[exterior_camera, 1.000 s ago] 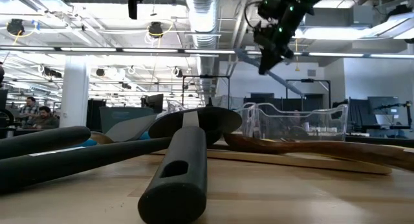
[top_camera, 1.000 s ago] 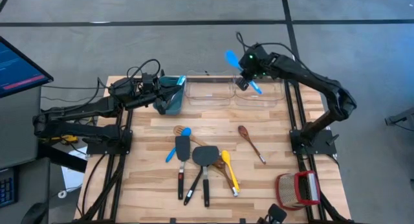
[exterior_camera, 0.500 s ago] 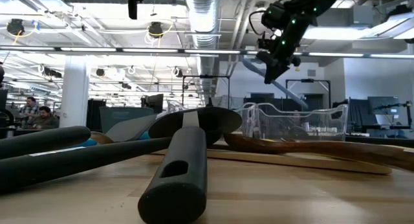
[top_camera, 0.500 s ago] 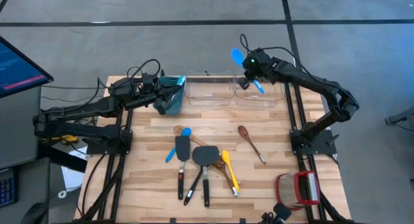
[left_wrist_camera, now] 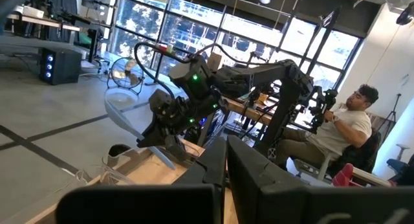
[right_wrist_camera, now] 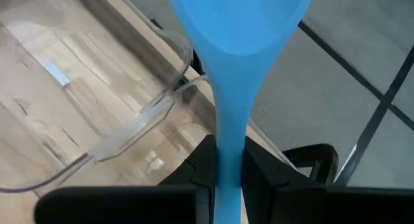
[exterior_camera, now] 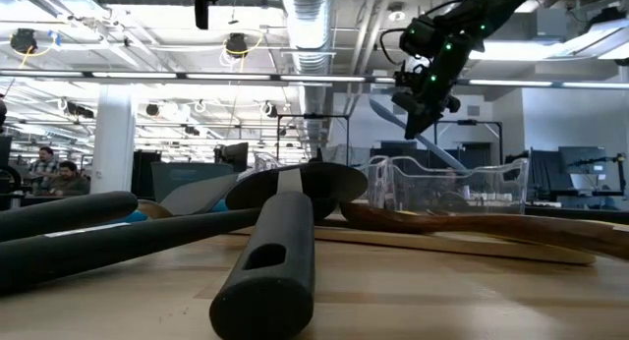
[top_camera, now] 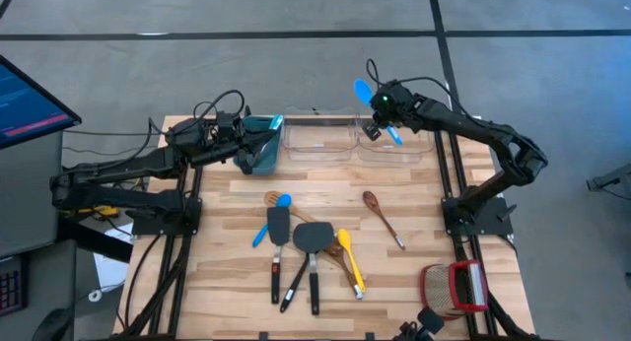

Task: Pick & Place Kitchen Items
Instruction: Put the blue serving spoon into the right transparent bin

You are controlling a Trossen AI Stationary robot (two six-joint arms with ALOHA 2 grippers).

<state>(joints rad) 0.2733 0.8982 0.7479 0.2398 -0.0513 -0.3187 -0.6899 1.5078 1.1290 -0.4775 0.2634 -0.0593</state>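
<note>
Right gripper lowered toward clear bin, clamping blue spoon; arm outstretched

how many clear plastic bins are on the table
2. Both sit side by side at the table's far edge: the left clear bin next to the teal bin, the right clear bin under the right gripper.

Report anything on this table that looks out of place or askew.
Nothing looks spilled or damaged. The utensils lie in a loose, overlapping pile mid-table. The right gripper holds a blue spoon above the clear bins. The left gripper rests shut by the teal bin.
</note>
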